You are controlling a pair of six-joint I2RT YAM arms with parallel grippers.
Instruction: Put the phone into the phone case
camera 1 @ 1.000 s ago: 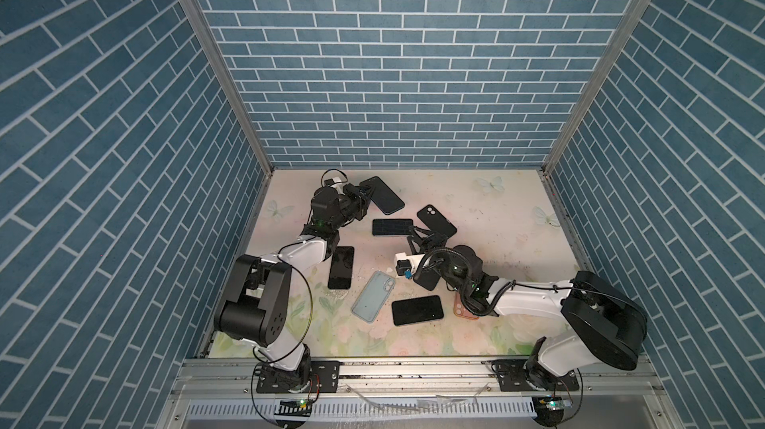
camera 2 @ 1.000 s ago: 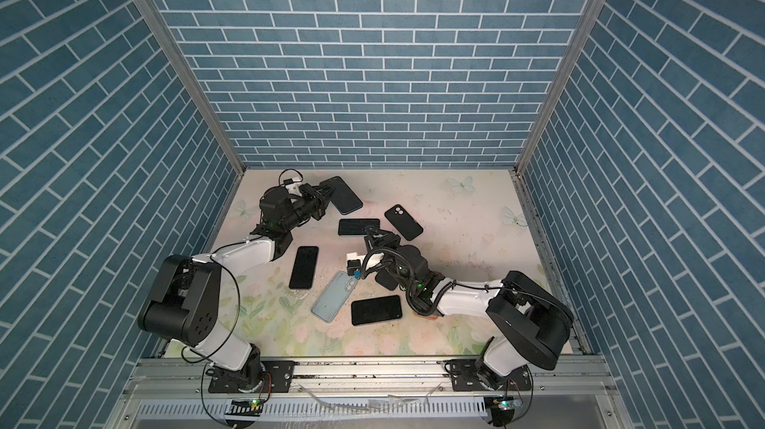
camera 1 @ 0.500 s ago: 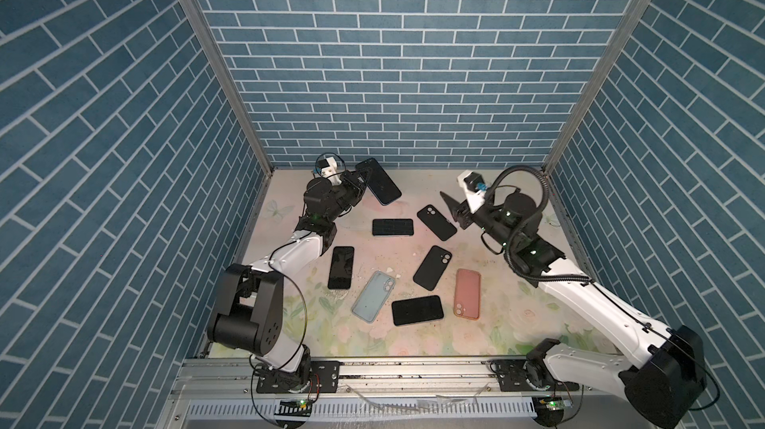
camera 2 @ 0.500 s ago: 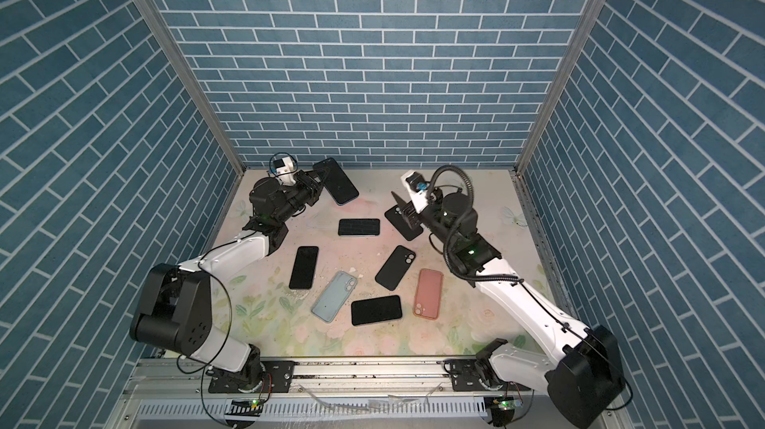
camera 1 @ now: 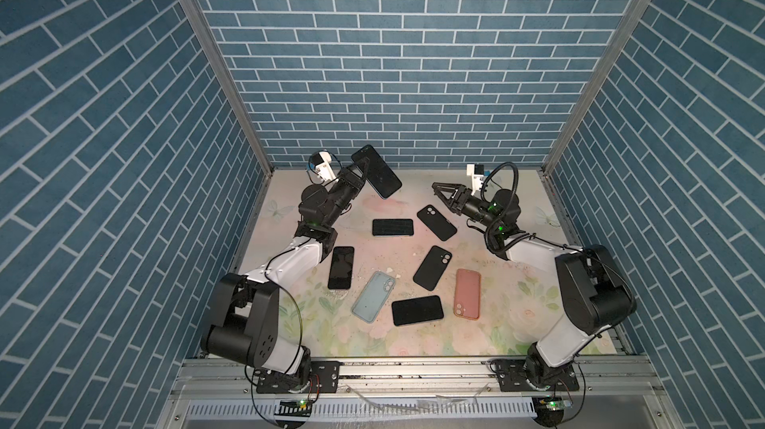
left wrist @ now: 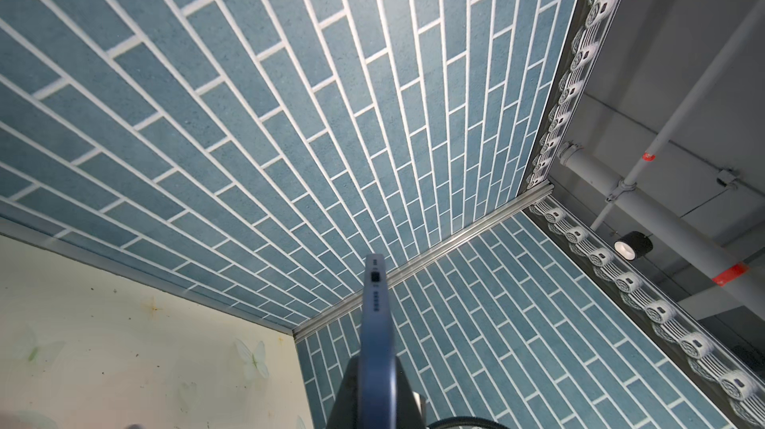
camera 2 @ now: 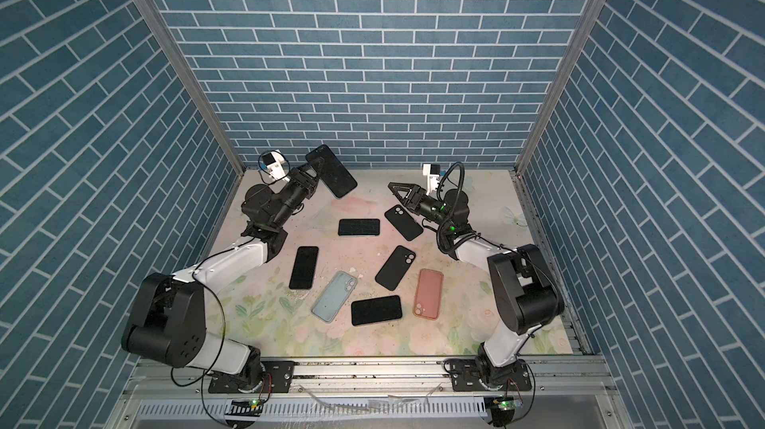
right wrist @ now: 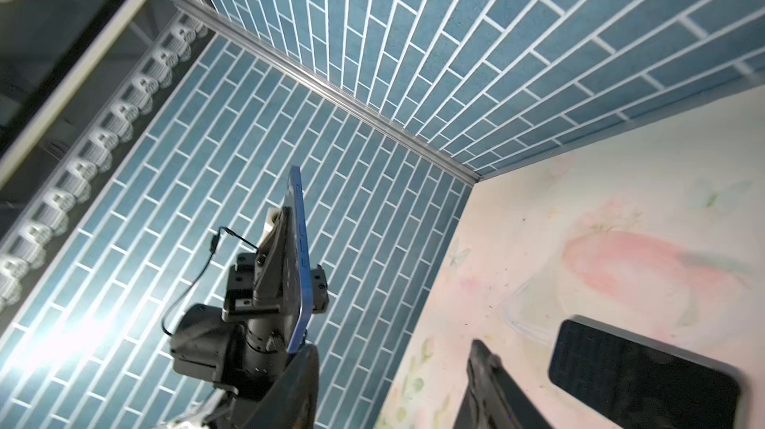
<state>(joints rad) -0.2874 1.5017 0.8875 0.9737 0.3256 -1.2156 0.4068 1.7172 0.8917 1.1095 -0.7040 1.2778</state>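
Note:
A dark-screened phone point(camera 1: 377, 173) with a blue rim hangs in the air near the back wall, tilted, my left gripper point(camera 1: 363, 169) shut on one long edge. The left wrist view shows its blue edge point(left wrist: 376, 315) running out from between the jaws. My right gripper point(camera 1: 442, 195) stands open and empty above the back right of the mat, pointing towards the phone point(right wrist: 299, 249). On the mat lie a light blue phone case point(camera 1: 374, 295), a pink case point(camera 1: 467, 293) and two black cases point(camera 1: 436, 222) point(camera 1: 433, 267).
Three more black phones lie screen up on the floral mat point(camera 1: 517, 323): one at the back centre point(camera 1: 392, 227), one on the left point(camera 1: 341, 267), one at the front point(camera 1: 417, 310). Blue brick walls close in the back and both sides.
My right arm has swung from the middle of the mat up to the back right and its jaws have opened wider. My left gripper has lifted the phone a little higher.

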